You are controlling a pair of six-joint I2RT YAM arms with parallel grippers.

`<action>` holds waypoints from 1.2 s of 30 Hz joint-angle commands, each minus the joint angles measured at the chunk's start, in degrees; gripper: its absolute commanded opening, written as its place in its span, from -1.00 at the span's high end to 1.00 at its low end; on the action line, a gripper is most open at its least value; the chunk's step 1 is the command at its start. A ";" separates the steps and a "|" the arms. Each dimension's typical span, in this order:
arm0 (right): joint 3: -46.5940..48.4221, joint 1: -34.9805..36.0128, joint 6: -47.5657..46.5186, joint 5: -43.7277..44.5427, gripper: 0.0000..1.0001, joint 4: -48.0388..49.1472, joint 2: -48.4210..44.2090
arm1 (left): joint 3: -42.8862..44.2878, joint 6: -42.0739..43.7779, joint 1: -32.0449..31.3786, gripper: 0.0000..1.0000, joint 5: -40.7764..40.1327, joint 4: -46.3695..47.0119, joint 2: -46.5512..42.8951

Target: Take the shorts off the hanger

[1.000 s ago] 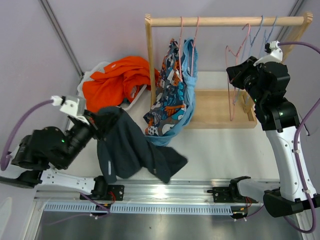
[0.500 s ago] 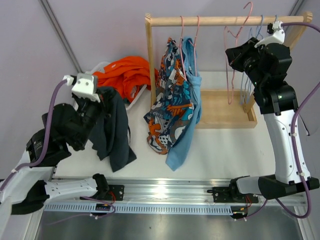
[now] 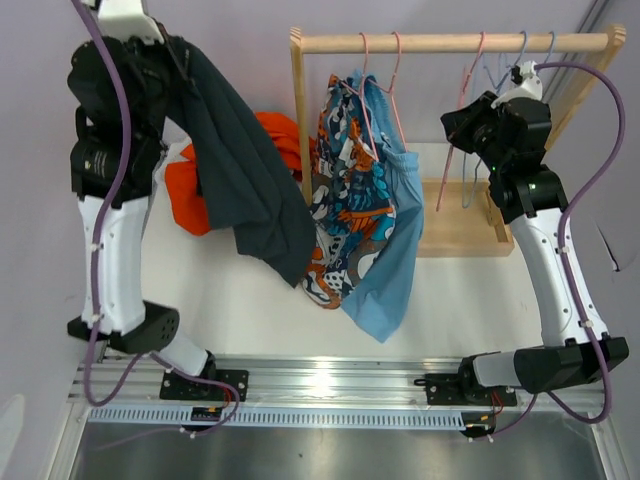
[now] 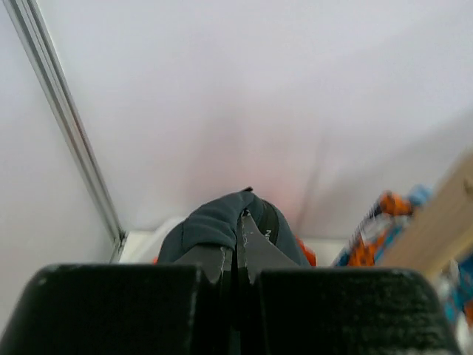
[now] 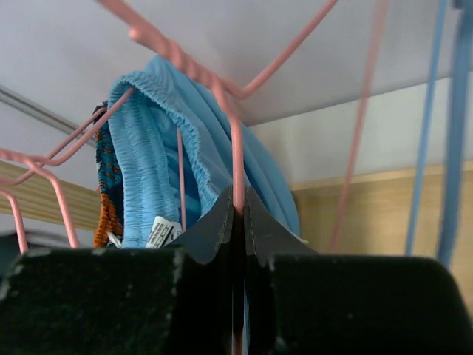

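My left gripper (image 3: 172, 48) is raised high at the back left and shut on a dark pair of shorts (image 3: 245, 170), navy or teal I cannot tell, which hangs free; the left wrist view shows its waistband (image 4: 211, 222) pinched in my left gripper (image 4: 238, 222). The cartoon-print shorts (image 3: 345, 190) and light blue shorts (image 3: 395, 250) hang on pink hangers (image 3: 378, 60). Orange-red shorts (image 3: 182, 195) lie behind. My right gripper (image 3: 452, 130) is shut on an empty pink hanger (image 3: 462, 140); its wire (image 5: 238, 155) runs between the jaws of my right gripper (image 5: 238, 203), with the light blue shorts (image 5: 155, 133) beyond.
The wooden rack's rail (image 3: 440, 43) spans the back, with its left post (image 3: 298, 110) beside the dark shorts and its base tray (image 3: 455, 232) under the right arm. Blue hangers (image 3: 522, 52) hang at the rail's right end. The aluminium base rail (image 3: 330, 380) runs along the near edge.
My left arm has swung up and back, lifting the dark shorts off the table. My right gripper has carried the empty pink hanger up, then down so its hook is at the rail.
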 commanded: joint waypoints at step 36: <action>2.68 8.08 -2.68 -14.75 -0.90 2.99 -11.13 | -66.12 -14.80 5.96 -0.99 18.69 9.24 -34.56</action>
